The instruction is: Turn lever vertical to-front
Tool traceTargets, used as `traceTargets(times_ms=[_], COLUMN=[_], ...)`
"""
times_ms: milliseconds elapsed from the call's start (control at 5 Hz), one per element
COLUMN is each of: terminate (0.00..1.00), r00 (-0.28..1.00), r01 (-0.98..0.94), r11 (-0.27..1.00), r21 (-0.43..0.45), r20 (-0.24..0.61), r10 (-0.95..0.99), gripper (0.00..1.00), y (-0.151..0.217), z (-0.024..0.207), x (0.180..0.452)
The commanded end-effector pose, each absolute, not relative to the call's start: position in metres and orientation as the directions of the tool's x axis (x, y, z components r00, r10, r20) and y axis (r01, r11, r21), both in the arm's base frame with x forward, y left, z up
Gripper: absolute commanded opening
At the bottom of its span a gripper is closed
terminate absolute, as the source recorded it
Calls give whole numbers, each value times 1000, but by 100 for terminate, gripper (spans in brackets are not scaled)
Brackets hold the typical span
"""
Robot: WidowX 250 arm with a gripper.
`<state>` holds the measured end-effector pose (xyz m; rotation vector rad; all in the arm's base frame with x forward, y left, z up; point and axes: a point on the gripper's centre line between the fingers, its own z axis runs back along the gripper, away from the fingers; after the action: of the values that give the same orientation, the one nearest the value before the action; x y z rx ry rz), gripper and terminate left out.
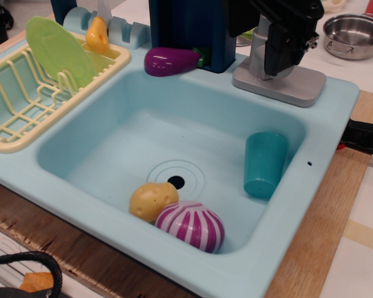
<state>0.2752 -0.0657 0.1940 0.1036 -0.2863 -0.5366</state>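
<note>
The grey lever (pixel 259 57) rises upright from its flat grey base plate (pixel 285 87) on the sink's back right rim. Its top is hidden behind my black gripper (pixel 280 62), which hangs right against the lever's upper part from above and to the right. The fingers are dark and overlap the lever, so I cannot tell whether they close on it. The tall dark-blue block (pixel 189 31) stands just left of the lever.
The light-blue sink (pixel 112 205) holds a teal cup (pixel 264 162), a yellow potato (pixel 152 200) and a purple-striped onion (pixel 191 225). A purple eggplant (pixel 171 61) lies on the back rim. A yellow dish rack (pixel 25 121) with a green plate (pixel 59 49) stands left. A metal pot (pixel 353 34) sits back right.
</note>
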Motion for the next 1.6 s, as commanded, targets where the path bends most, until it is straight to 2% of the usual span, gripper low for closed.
traceTargets(times_ms=[0, 600, 1200, 1400], terminate=[0, 0, 0, 0], r00=[821, 763, 766, 775], r01=[489, 488, 494, 484], r11=[855, 837, 846, 853], r21=[172, 247, 200, 196], r20=[242, 346, 360, 358], r10=[-518, -546, -532, -522], gripper=[100, 100, 100, 0], y=[-66, -79, -82, -82], z=[194, 217, 206, 204], x=[275, 302, 317, 314])
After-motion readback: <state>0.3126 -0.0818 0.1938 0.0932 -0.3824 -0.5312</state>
